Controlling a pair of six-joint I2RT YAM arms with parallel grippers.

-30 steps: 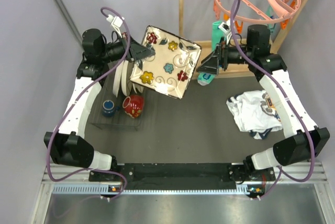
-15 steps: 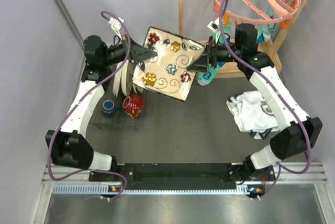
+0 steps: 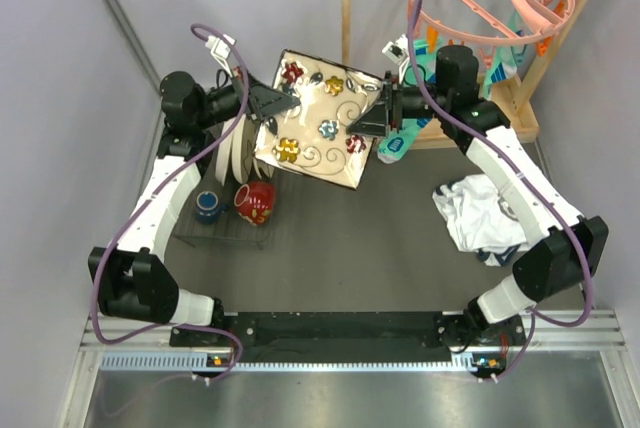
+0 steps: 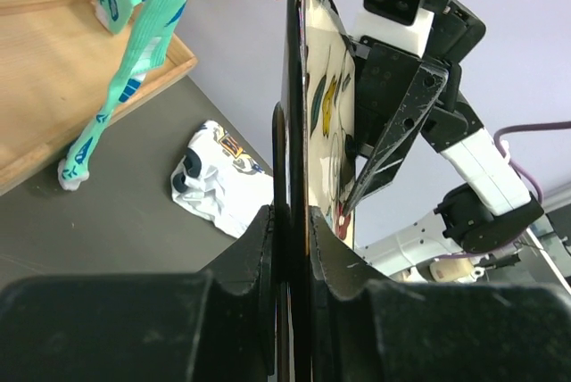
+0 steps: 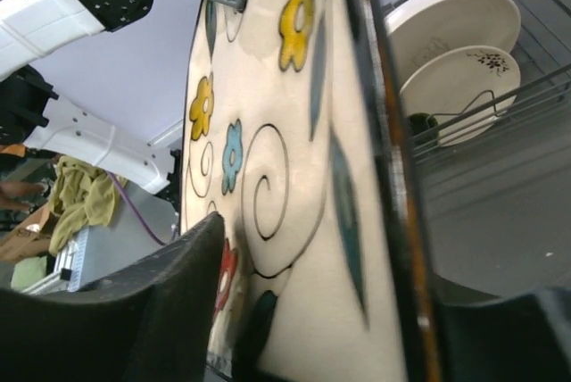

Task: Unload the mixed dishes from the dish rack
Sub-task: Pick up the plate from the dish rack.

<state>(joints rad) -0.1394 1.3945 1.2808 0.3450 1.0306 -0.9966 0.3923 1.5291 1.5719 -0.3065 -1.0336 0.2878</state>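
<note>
Across the dark desk (image 3: pixel 340 248), the black wire dish rack (image 3: pixel 215 235) is sitting at the left side, beside the left arm. Above the rack's right edge and the back middle of the desk, the square cream floral plate (image 3: pixel 318 120) is hanging in the air between the two arms, tilted so that its flowered face is showing to the overhead camera.

The left gripper (image 3: pixel 283 104) is clenching the plate's left edge; in the left wrist view its fingers are pressing on both faces of the rim. The right gripper (image 3: pixel 366 120) is reaching in at the opposite edge with its jaws spread, one finger over the patterned face and the other behind the dark back. The right wrist view is showing a gap on either side of the rim, so this gripper is not gripping the plate.

On the right side of the desk a crumpled white shirt (image 3: pixel 480 213) is lying beneath the right forearm. Two large cream dishes (image 3: pixel 236 148) are standing on edge in the rack's back half, under the left wrist. A teal sock (image 3: pixel 392 148) is dangling at the back, just behind the right gripper. A red patterned mug (image 3: pixel 256 202) and a dark blue mug (image 3: pixel 207 206) are sitting side by side in the rack's near half, the blue one on the left.
</note>
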